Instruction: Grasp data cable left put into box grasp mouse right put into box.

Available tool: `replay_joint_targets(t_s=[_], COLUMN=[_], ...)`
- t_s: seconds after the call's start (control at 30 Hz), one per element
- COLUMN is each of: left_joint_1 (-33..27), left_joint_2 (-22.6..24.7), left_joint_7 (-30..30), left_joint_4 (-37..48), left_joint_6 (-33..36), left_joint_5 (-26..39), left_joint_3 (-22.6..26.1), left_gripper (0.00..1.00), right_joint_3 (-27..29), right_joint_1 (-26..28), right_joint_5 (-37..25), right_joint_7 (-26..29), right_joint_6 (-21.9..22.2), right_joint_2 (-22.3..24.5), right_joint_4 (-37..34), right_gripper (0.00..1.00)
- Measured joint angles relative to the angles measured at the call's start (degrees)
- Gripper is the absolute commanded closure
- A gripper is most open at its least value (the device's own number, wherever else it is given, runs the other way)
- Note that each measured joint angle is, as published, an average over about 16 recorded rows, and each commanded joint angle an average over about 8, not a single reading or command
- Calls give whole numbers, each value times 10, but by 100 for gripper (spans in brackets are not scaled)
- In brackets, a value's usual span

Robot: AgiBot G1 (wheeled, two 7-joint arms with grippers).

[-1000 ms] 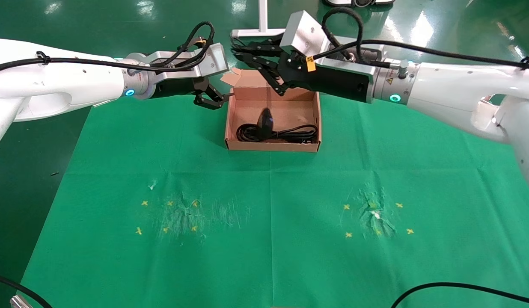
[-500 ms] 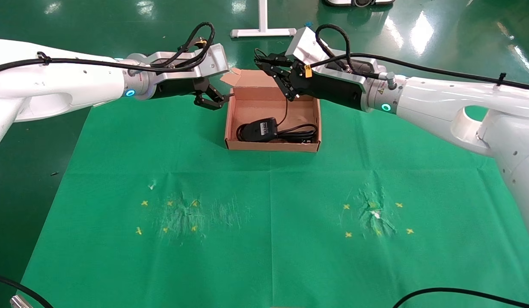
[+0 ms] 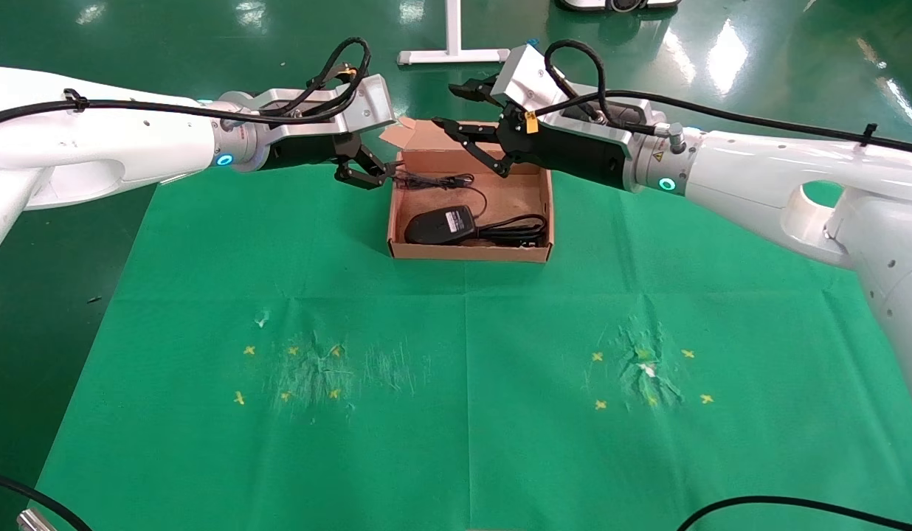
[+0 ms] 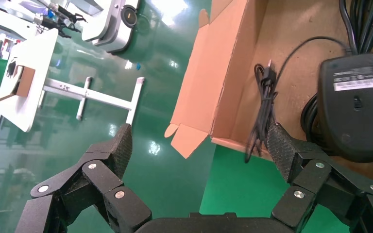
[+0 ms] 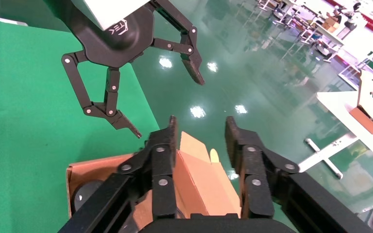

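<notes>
Mouse in box, right gripper open

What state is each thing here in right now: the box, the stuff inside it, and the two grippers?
box: open, lid flap up at the back.
mouse: inside the box, label side up, released.
mouse cord: partly draped over the box's left wall.
data cable: bundled, in the box.
left gripper: open, empty, beside the box.
right gripper: open, empty, above the box's back.
</notes>
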Motion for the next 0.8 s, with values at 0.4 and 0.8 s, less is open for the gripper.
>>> replay_joint_targets(t_s=[0.4, 0.8], left_joint_1=[0, 14], left_joint_2=[0, -12], left_joint_7=[0, -10], left_joint_4=[0, -16], left_joint_6=[0, 16], left_joint_5=[0, -11], left_joint_3=[0, -16], left_gripper=[0, 0], right_joint_3=[5, 11], right_joint_1=[-54, -128], right_joint_5=[43, 100], right_joint_7=[81, 189], right_joint_6=[-36, -82], right_joint_2=[61, 143], right_joint_4=[104, 244], right_gripper=[0, 0])
